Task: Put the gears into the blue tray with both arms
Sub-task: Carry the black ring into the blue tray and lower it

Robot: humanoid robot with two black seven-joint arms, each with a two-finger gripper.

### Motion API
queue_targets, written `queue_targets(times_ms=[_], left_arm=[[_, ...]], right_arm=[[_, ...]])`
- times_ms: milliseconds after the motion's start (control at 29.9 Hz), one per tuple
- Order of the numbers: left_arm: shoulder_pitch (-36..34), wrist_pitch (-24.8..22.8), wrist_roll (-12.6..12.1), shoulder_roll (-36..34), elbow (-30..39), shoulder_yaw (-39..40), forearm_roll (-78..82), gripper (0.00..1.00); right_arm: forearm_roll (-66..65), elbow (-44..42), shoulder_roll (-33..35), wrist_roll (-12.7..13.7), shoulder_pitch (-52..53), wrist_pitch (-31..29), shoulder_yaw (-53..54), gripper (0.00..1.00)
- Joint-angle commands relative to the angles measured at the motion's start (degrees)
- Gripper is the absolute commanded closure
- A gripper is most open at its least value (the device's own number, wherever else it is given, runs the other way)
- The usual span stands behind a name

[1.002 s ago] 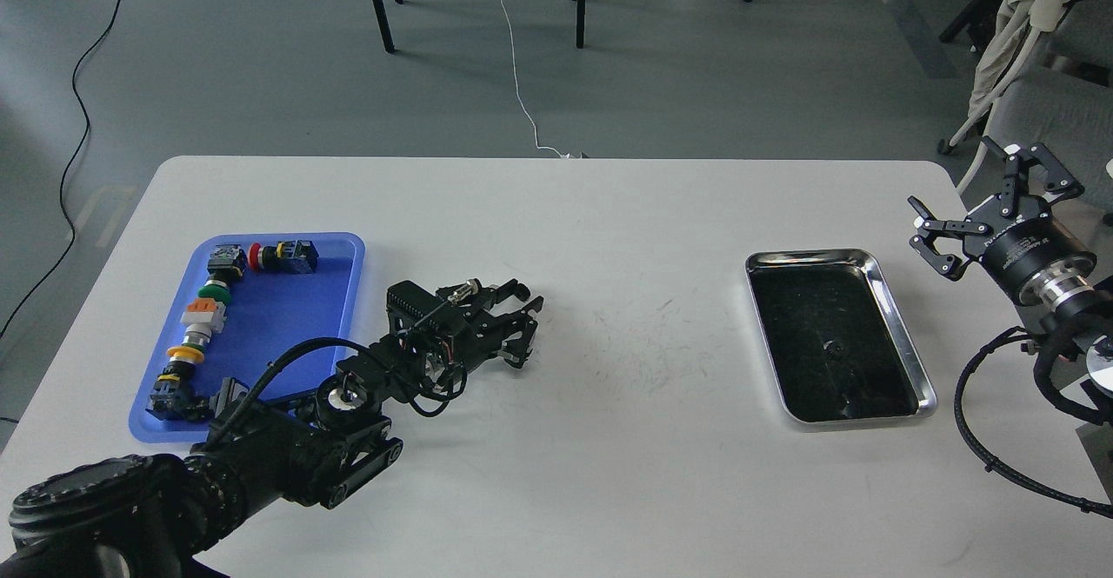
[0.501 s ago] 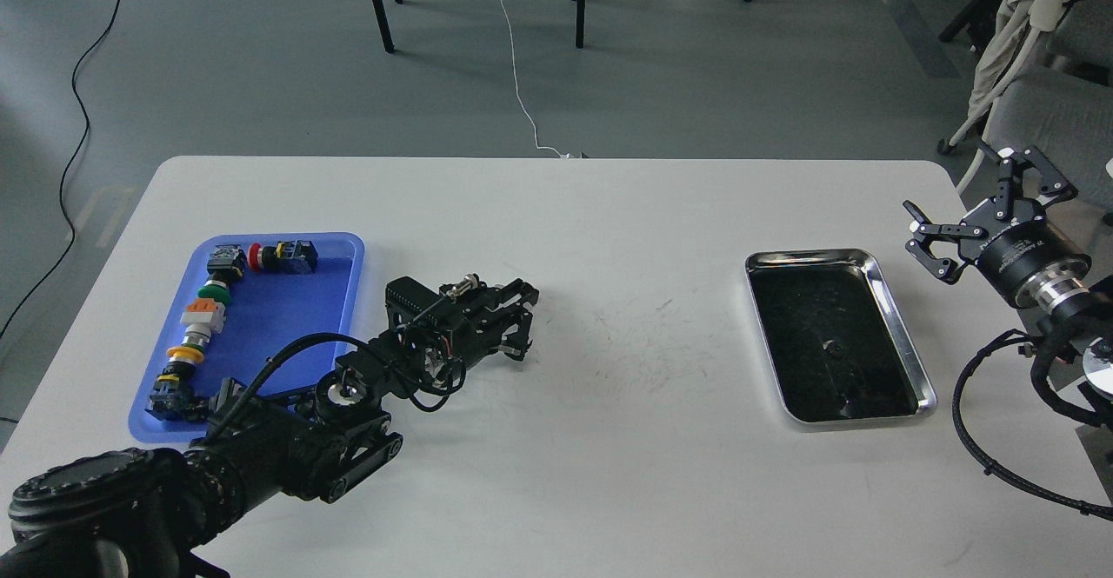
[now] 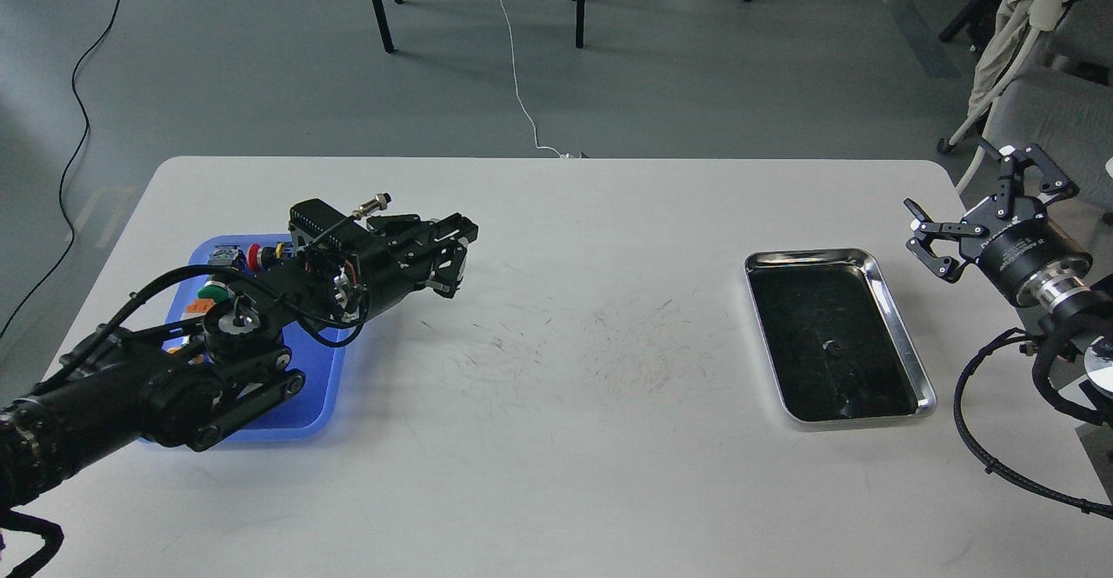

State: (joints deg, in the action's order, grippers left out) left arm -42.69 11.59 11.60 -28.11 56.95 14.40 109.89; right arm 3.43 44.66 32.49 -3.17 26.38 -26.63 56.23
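Note:
The blue tray (image 3: 300, 411) lies at the table's left, largely covered by my left arm. My left gripper (image 3: 450, 258) hangs above the table just right of the tray's far right corner, pointing right. Its dark fingers cannot be told apart, and nothing shows between them. One small dark gear (image 3: 832, 348) lies inside the silver metal tray (image 3: 904, 335) on the right. My right gripper (image 3: 949, 178) is open and empty, hovering off the table's right edge, up and right of that silver tray.
Colourful push-button switches (image 3: 255, 255) sit along the blue tray's far and left sides, partly behind my arm. Black cables (image 3: 983, 439) loop over the table's right edge. Chair legs and cords are on the floor beyond the table.
My left gripper has lifted and swung left and away, from the table right of the blue tray to just right of its far right corner. The right gripper has barely moved.

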Motion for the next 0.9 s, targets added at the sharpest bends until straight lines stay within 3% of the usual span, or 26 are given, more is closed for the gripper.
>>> queue_targets(times_ms=[0, 134, 301, 534, 868], left_arm=[[1.0, -1.5, 0.3, -9.1, 6.7, -1.0, -0.4, 0.84], [1.3, -1.6, 1.1, -17.9, 10.9, -6.5, -0.4, 0.84], [1.2, -3.6, 3.5, -24.4, 10.4, -13.1, -0.9, 0.84], [1.4, -9.8, 5.4, -25.1, 8.2, -13.8, -1.1, 0.84], [0.8, -10.8, 5.1, -22.6, 4.7, -13.7, -0.5, 0.77]], right_arm=[[0.0, 0.1, -0.1, 0.0, -0.1, 0.0, -0.1, 0.03], [0.0, 0.1, -0.1, 0.0, 0.0, 0.0, -0.1, 0.03], [-0.1, 0.1, 0.1, 0.0, 0.0, 0.0, -0.1, 0.03], [0.0, 0.2, 0.2, 0.0, 0.1, 0.0, -0.1, 0.03], [0.0, 0.1, -0.1, 0.0, 0.3, -0.1, -0.1, 0.03]])
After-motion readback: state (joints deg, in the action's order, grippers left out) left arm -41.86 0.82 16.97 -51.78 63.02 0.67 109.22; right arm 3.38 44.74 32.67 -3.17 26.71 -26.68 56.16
